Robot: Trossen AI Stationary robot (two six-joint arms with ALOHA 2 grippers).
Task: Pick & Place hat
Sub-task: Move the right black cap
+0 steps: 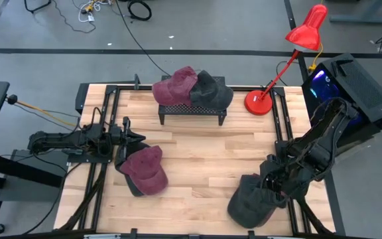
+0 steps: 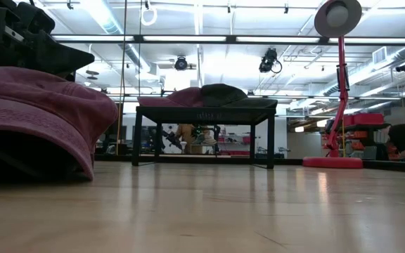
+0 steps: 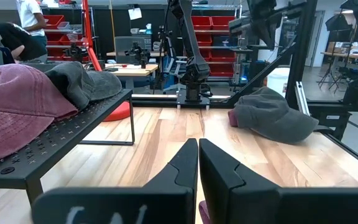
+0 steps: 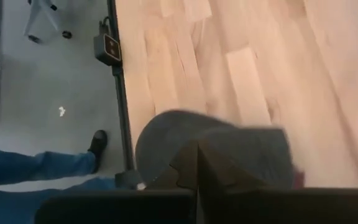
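A: Right hand (image 1: pixel 275 189), what's it doing?

B: Shut on nothing, above the grey hat (image 1: pixel 251 199), front-right of the counter (image 1: pixel 197 149). In the wrist view the fingers meet over the crown, brim (image 4: pixel 160 146) sticking out ahead. The hat's resting on the wood.

A: Left hand (image 1: pixel 132 138)?

B: Fingers pinched together, nothing between them. It sits at the left edge, just above the maroon hat (image 1: pixel 144 169), which lies flat on the counter close to its tip.

A: So where does the grey one go?

B: My guess, the rack (image 1: pixel 192 109) at the back centre. It's up and to the left of the right hand, well apart, diagonal across the counter. Two hats already on it, one maroon (image 1: pixel 174 84), one grey (image 1: pixel 209 88), touching.

A: Room left?

B: Little bare mesh shows from above, so placement looks tight. The red lamp (image 1: pixel 260 99) stands just beside the rack's right end, close to that diagonal path.

A: Which arm's nearer the rack?

B: Left, slightly, but the right is over the hat.
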